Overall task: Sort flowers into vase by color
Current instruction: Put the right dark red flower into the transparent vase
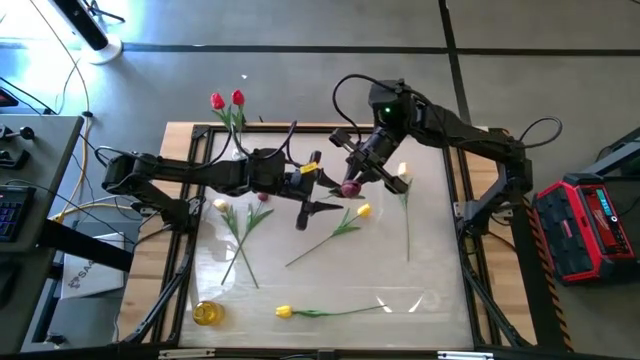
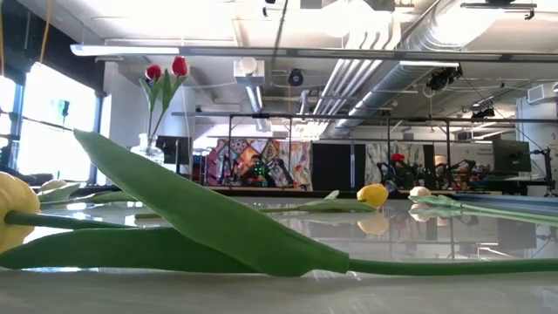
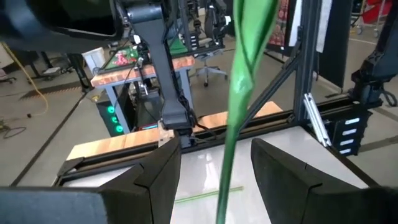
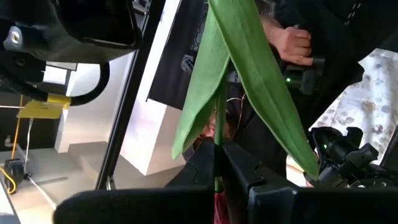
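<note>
Overhead, the left arm (image 1: pixel 190 172) stretches level across the table (image 1: pixel 440 270) from the left, its gripper (image 1: pixel 310 205) near the middle beside a maroon tulip (image 1: pixel 349 188). The right arm (image 1: pixel 455 130) bends in from the back right, and its gripper (image 1: pixel 352 180) sits at that maroon head. Two red tulips (image 1: pixel 227 99) stand in a vase (image 1: pixel 240 148) at the back left edge. Loose flowers lie on the table: a yellow one (image 1: pixel 362 211) mid-table, another yellow one (image 1: pixel 284 312) along the front edge, and a white one (image 1: pixel 402 171) on the right. A yellow vase (image 1: pixel 208 313) rests at the front left.

From table height, a long green leaf (image 2: pixel 209 214) fills the foreground, a yellow head (image 2: pixel 16 207) at the left edge. The red pair (image 2: pixel 166 68) rises at the back left. No gripper shows here.

At the left wrist, the fingers (image 3: pixel 155 180) stand well apart, a green stem (image 3: pixel 239 106) running upright between them without touching either.

At the right wrist, the fingers (image 4: pixel 245 174) are pressed together on a stem (image 4: pixel 219 134) whose broad leaves (image 4: pixel 261 81) fan out beyond. A person's hand (image 4: pixel 287 42) holding a controller shows in the room behind.
</note>
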You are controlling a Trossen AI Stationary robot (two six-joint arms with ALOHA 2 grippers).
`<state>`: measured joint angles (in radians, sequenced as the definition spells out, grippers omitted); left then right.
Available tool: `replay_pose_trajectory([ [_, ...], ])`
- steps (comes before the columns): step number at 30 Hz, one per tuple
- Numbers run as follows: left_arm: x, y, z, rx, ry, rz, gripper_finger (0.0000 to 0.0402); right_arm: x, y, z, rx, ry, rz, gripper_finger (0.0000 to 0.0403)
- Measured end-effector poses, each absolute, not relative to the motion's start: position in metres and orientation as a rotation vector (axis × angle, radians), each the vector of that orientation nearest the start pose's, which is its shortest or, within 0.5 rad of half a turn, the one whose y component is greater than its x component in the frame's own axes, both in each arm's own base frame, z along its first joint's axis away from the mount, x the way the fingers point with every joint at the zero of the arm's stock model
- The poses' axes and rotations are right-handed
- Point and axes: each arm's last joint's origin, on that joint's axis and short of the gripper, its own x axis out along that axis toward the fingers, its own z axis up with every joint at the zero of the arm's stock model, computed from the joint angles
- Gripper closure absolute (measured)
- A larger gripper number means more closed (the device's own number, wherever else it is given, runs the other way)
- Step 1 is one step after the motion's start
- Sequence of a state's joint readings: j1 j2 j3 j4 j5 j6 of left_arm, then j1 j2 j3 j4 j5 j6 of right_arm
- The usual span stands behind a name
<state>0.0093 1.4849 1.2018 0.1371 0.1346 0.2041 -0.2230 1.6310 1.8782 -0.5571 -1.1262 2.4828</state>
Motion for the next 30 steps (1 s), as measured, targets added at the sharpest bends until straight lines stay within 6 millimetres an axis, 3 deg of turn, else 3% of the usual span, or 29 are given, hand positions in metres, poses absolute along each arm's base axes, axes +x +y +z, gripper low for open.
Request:
replay_pose_trajectory([
  [5,0.345,0.0,0.342,0.2,0.135,-0.075,0.0229,0.331,-0.048,0.462,-3.147,-1.618,-0.102,0.0402],
  [16,0.345,0.0,0.342,0.208,0.137,-0.083,0.0318,0.321,-0.046,0.467,-3.134,-1.623,-0.084,0.0402],
  [30,0.345,0.0,0.342,0.207,0.135,-0.085,0.0373,0.321,-0.046,0.466,-3.133,-1.609,-0.066,0.0402],
])
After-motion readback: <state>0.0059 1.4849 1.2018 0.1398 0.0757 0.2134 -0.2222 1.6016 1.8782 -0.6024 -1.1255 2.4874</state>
